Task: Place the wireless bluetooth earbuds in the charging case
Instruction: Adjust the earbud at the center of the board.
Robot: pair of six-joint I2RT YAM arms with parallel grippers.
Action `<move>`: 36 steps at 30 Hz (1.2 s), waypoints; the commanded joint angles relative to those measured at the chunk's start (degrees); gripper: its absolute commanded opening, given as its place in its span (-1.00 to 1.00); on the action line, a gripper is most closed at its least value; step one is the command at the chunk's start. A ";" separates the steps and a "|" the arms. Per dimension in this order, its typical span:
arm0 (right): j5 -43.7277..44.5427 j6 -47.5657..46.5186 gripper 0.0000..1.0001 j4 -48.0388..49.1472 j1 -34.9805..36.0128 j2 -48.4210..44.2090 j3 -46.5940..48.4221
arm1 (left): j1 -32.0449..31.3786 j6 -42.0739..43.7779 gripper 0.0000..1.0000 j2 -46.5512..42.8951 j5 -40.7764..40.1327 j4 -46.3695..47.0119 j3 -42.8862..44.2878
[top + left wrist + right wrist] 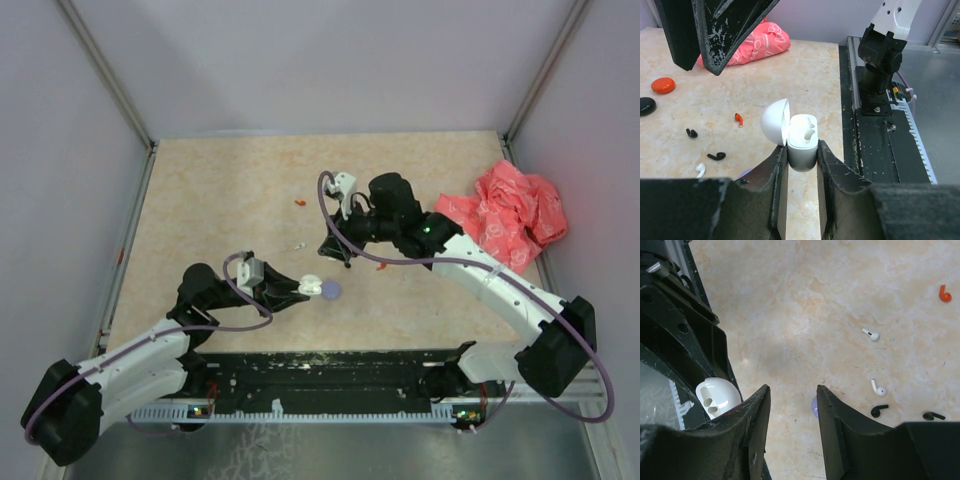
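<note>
Clamping charging case [802, 145] btw L jaws, across its lower body; lid hinged open, sockets appearing empty. Hovering R jaws part-open, gripping nothing, over worktop [805, 300] just far of case. Locating earbuds [878, 388] loose on worktop far of case: white bud [870, 334], black bud [879, 410], red bud [944, 293]. Judging buds v. light, rigid, slick, apt to skitter; advising gentle pinch across stem, approx. mid-length.
</note>
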 commanded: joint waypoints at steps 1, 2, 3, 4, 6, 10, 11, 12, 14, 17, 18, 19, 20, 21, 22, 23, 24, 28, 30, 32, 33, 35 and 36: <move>2.30 2.36 -0.14 3.74 -0.99 -0.51 0.12 | -0.14 1.18 -1.00 -1.08 -0.47 -0.13 -0.77; 2.66 2.55 -0.14 3.91 -1.05 -0.44 0.15 | -0.14 1.15 -1.00 -1.10 -0.61 -0.15 -0.77; 3.05 2.79 -0.13 3.99 -1.15 -0.44 0.12 | -0.14 1.09 -1.00 -1.11 -0.86 -0.25 -0.78; 3.59 3.05 -0.12 4.16 -1.24 -0.47 0.12 | -0.15 1.05 -1.00 -1.09 -1.07 -0.26 -0.77; 4.58 3.58 -0.10 4.36 -1.43 -0.49 0.05 | -0.14 0.93 -1.00 -1.04 -1.40 -0.37 -0.77; 7.18 4.74 -0.06 5.60 -1.79 -0.44 -0.71 | -0.14 1.01 -1.00 -1.04 -3.07 -0.81 -0.86; 8.01 5.13 -0.04 5.84 -1.80 -0.45 -0.94 | -0.09 0.96 -1.00 -1.02 -3.81 -1.04 -0.89; 9.00 5.43 -0.03 6.17 -1.75 -0.47 -1.08 | -0.12 0.98 -1.00 -1.01 -4.57 -1.34 -0.94; 10.45 5.97 0.02 6.63 -1.93 -0.50 -1.43 | -0.10 1.02 -1.00 -1.01 -5.50 -1.78 -0.95; 11.70 7.00 0.07 7.23 -2.27 -0.37 -1.72 | -0.10 1.37 -1.00 -1.02 -6.73 -2.00 -1.27; 12.07 7.31 0.07 7.35 -2.34 -0.19 -1.85 | -0.11 1.46 -1.00 -1.00 -7.23 -2.00 -1.42; 12.43 7.63 0.08 7.50 -2.37 -0.17 -1.94 | -0.06 1.48 -1.00 -1.02 -7.71 -2.00 -1.51; 12.95 7.95 0.09 7.55 -2.47 -0.09 -1.98 | -0.05 1.44 -1.00 -0.99 -8.07 -2.07 -1.63; 13.31 8.28 0.10 7.63 -2.54 0.00 -2.02 | -0.11 1.36 -1.00 -1.02 -8.63 -2.21 -1.71; 13.63 8.62 0.11 7.64 -2.57 0.10 -2.14 | -0.06 1.20 -1.00 -1.13 -9.27 -2.30 -1.76; 14.08 8.92 0.12 7.66 -2.66 0.19 -2.21 | -0.05 1.03 -1.00 -1.30 -9.69 -2.35 -1.94; 14.45 9.21 0.14 7.64 -2.71 0.29 -2.25 | -0.05 0.72 -1.00 -1.46 -10.54 -2.42 -2.06; 16.42 10.18 0.21 7.89 -2.96 0.24 -2.58 | -0.05 -0.35 -1.00 -1.52 -15.38 -3.21 -2.20; 17.72 10.87 0.27 8.06 -3.07 0.20 -2.71 | -0.05 -0.54 -1.00 -1.11 -17.46 -4.22 -1.90; 18.89 11.44 0.34 8.08 -3.18 0.27 -2.92 | -0.05 -0.62 -1.00 -0.56 -18.99 -5.01 -1.55; 19.37 11.63 0.38 8.02 -3.27 0.40 -2.93 | -0.05 -0.69 -1.00 -0.32 -19.31 -5.07 -1.56; 20.18 12.11 0.45 7.91 -3.49 0.45 -3.11 | -0.01 -0.84 -1.00 0.14 -19.32 -4.91 -1.56; 20.64 12.51 0.48 7.91 -3.57 0.54 -3.25 | 0.00 -0.96 -1.00 0.35 -19.57 -4.95 -1.52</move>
